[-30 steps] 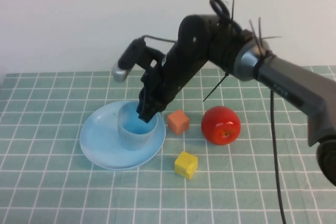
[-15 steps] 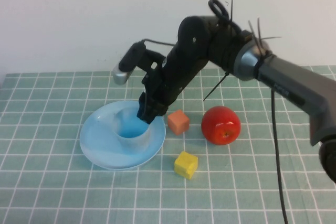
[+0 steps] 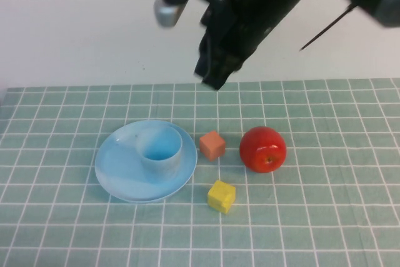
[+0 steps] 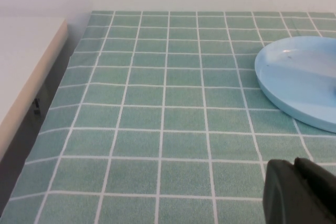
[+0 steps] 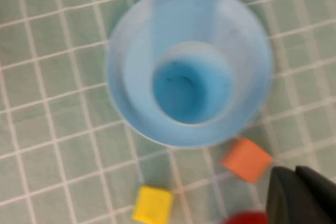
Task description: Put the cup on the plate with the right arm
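Observation:
The light blue cup stands upright on the right half of the light blue plate, free of any grip. My right gripper hangs high above the table, up and to the right of the cup, shut and empty. The right wrist view looks straight down into the cup on the plate, with the right gripper at the picture's edge. My left gripper is shut and empty, well above the table, away from the plate; it is out of the high view.
An orange cube lies just right of the plate, a red apple further right, and a yellow cube in front of them. A green checked cloth covers the table. A white ledge borders its left edge.
My right gripper has let go of the cup and risen well above the table. The cup stays upright on the plate.

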`<action>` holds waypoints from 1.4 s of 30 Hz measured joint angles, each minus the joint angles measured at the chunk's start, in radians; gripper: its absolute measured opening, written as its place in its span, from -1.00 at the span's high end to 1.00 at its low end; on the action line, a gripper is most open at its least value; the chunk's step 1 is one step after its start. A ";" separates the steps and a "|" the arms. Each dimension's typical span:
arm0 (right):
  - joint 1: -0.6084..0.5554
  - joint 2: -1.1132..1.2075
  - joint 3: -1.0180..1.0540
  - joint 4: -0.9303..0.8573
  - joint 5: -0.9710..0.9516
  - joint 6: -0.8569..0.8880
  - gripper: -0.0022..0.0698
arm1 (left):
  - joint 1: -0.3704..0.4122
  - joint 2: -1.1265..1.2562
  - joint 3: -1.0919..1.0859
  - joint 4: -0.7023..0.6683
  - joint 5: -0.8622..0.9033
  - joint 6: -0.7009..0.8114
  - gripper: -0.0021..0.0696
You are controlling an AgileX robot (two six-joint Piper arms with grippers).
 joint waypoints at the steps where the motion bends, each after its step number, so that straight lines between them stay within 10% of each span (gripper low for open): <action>1: 0.000 -0.033 0.000 -0.030 0.000 0.022 0.92 | 0.000 0.000 0.000 0.000 0.000 0.000 0.95; 9: 0.000 -0.283 0.038 -0.217 0.000 0.142 0.95 | 0.000 0.000 0.000 0.000 0.000 0.002 0.95; 22: 0.000 -0.905 0.830 -0.076 -0.160 0.299 0.95 | 0.000 0.000 0.000 0.000 0.000 0.002 0.95; 35: 0.005 -1.185 1.123 -0.118 -0.046 0.275 0.95 | 0.000 0.000 0.000 0.000 0.000 0.002 0.95; 42: -0.126 -1.414 1.328 -0.170 -0.485 0.287 0.95 | 0.000 0.000 0.000 0.000 0.000 0.002 0.95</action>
